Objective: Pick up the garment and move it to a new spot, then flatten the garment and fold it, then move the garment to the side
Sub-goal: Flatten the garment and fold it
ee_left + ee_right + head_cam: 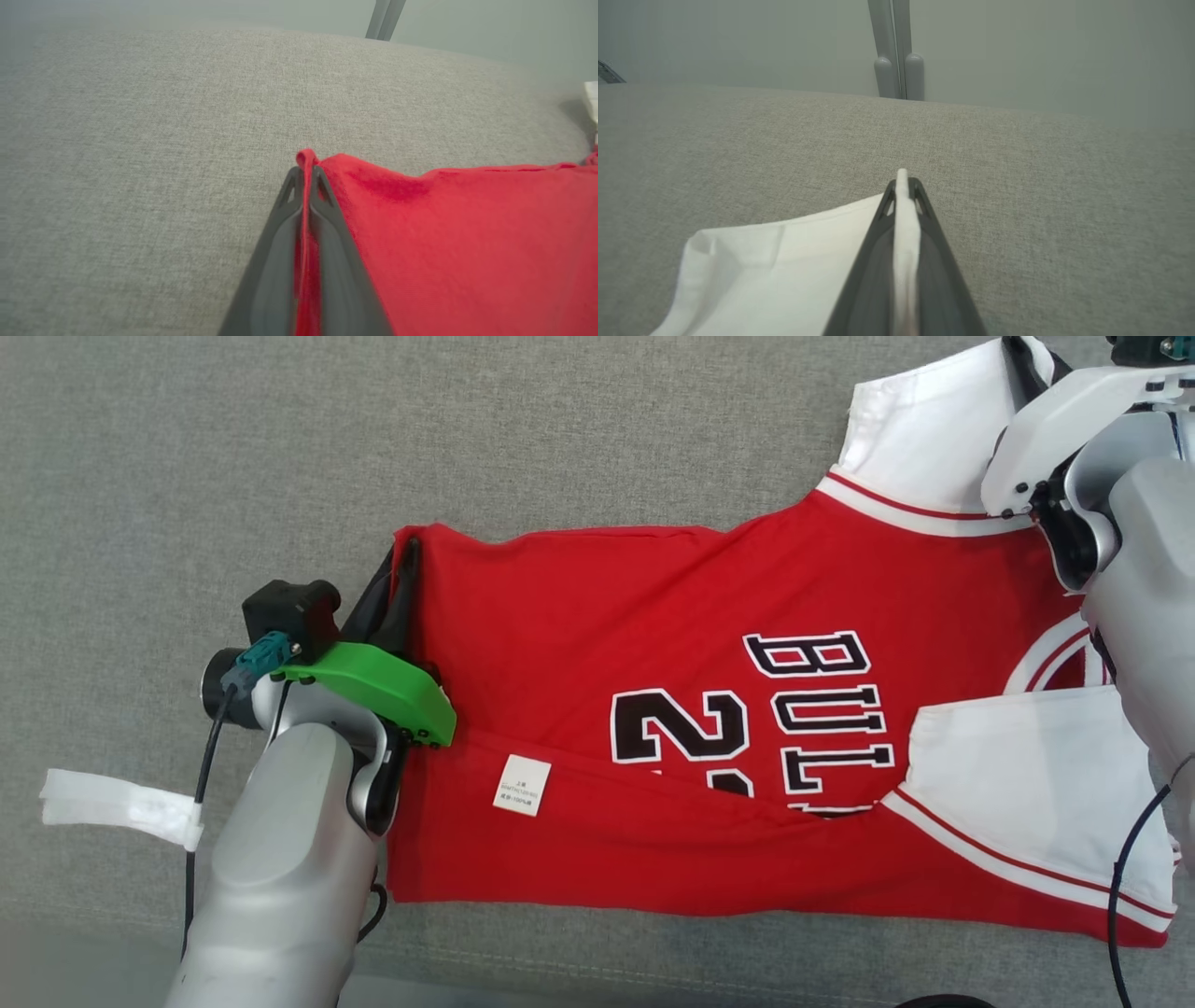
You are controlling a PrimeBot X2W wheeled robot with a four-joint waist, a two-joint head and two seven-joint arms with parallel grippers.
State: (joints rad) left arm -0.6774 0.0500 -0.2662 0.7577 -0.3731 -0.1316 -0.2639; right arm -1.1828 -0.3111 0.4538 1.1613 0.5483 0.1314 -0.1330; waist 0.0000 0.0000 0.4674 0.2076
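We find the red basketball jersey (607, 616) spread flat on the grey fabric surface (187, 457) and held at two points. Its body runs from the left jaws across to the right jaws, with the black-and-white lettering (826, 709) facing up. On the side nearer the robot than both jaws, a strip of the body is folded over the front and covers part of the number. A white care label (522, 785) shows on that strip, just right of the left wrist.

Left jaws: pressed together on the jersey's far hem corner. In the left wrist view the two dark fingers (336, 261) sandwich a thin ridge of red cloth that pokes out just past their tips. The rest of the body lies to their right, with bare surface to their left and ahead.

Right jaws: pinching the edge of the far white sleeve (775, 261). A white fold stands between the fingers (936, 280) and shows just past the tips, while the sleeve spreads out to their left. A grey post (896, 51) stands beyond the surface's far edge, straight ahead of these jaws.

The second white sleeve (1018, 775) lies on the near side of the right jaws, resting over the red body. A green cover (383, 686) sits on the wrist directly behind the left jaws. A white strip (121, 805) hangs at that arm's cable, left of the forearm.
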